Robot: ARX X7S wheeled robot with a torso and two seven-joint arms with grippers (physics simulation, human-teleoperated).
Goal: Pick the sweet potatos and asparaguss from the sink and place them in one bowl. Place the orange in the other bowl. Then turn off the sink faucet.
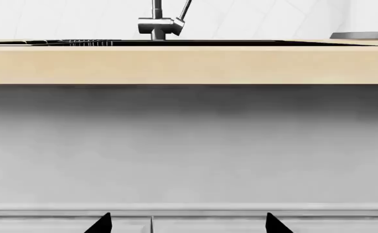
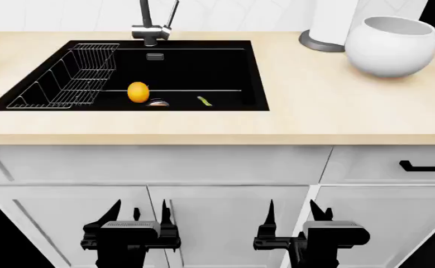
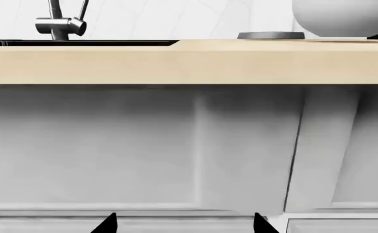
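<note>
A wire rack (image 2: pixel 65 78) fills the left side of the black sink (image 2: pixel 254 72). Beside it on the basin floor sits the orange (image 2: pixel 138 92) — round, bright, glossy — touching a mostly hidden pinkish sweet potato (image 2: pixel 157 103); a short green asparagus (image 2: pixel 204 101) lies further right. The steel gooseneck faucet (image 2: pixel 152 25) rises behind. On the counter's right stands the bulbous white bowl (image 2: pixel 391 47). Below (before the cabinets) the left gripper (image 2: pixel 135 215) and right gripper (image 2: pixel 299 211) hang spread apart, holding nothing.

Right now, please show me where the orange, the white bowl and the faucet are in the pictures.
orange (image 2: pixel 137 92): head view, middle of the fruit, in the sink.
white bowl (image 2: pixel 391 51): head view, its outer side wall.
faucet (image 2: pixel 151 32): head view, its steel base behind the basin.
</note>
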